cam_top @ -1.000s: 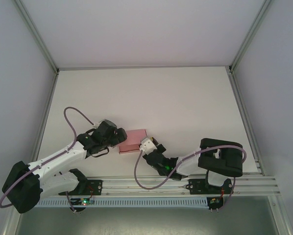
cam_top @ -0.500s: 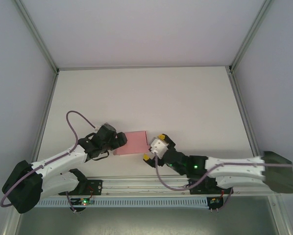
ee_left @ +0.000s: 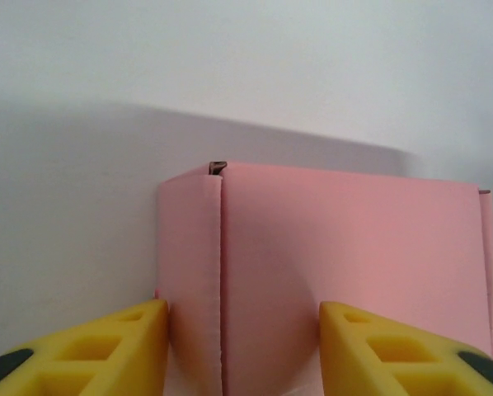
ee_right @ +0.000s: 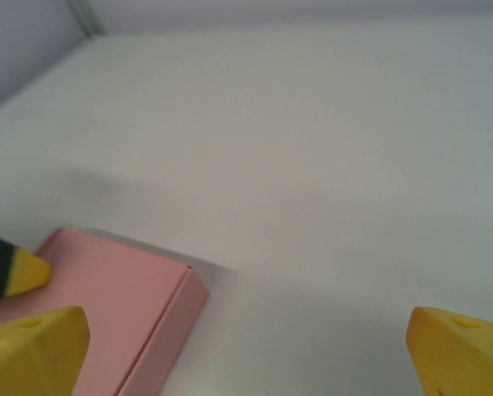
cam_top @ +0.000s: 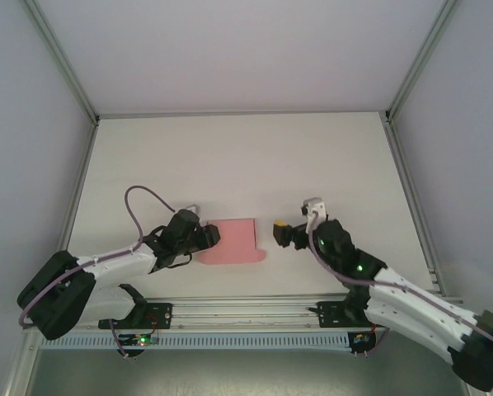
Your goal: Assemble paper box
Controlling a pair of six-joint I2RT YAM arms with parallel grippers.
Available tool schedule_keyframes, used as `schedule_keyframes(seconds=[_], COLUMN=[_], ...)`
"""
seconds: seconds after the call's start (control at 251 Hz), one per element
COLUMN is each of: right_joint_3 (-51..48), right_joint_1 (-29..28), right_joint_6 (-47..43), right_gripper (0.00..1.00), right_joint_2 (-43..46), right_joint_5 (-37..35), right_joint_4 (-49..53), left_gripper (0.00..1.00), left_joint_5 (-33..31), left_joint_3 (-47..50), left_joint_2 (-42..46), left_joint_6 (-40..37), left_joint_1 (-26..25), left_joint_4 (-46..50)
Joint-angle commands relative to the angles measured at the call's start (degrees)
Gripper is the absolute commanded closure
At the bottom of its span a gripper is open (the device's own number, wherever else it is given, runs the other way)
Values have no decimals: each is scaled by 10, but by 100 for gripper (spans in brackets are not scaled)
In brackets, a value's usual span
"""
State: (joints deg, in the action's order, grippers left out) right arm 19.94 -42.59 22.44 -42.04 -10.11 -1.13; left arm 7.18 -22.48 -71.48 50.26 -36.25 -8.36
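paper box point(ee_left: 345, 247) near edge cut off at frame bottom

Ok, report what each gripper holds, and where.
Right fingers open, holding nothing. Left fingers sit at the left end of the pink paper box; a grip cannot be told.

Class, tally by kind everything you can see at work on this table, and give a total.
Pink paper box: 1
Grippers: 2 (left gripper, right gripper)
Total: 3

arms point(cam_top: 106, 264) white-and-black | cables point(cam_top: 136, 205) purple | fingers point(ee_left: 90, 355) yellow (black insets)
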Motion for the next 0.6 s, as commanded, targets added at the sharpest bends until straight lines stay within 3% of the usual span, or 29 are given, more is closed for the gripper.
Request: schedule_keyframes(seconds=[0.0, 0.18, 0.315, 0.379, 0.595], right_joint_3=[60, 137, 169, 177, 195], right_joint_1=[49, 67, 91, 98, 103], right_joint_6=[62, 28, 54, 63, 91], right_gripper=[2, 2, 2, 2, 2], right_joint_2=[-94, -238, -315, -347, -432], right_joint_5=[123, 204, 303, 344, 428], right_joint_4=[37, 75, 89, 88, 58], left_gripper=[51, 54, 68, 69, 81], left_joint_5=[28, 63, 93, 113, 143], left_joint_3=[4, 10, 38, 51, 71], left_joint_2=[-40, -52, -50, -53, -38], left_joint_6=[-29, -27, 3, 13, 22], left_joint_1=[5, 12, 42, 60, 92], left_joint_4=[-16, -58, -110, -130, -142])
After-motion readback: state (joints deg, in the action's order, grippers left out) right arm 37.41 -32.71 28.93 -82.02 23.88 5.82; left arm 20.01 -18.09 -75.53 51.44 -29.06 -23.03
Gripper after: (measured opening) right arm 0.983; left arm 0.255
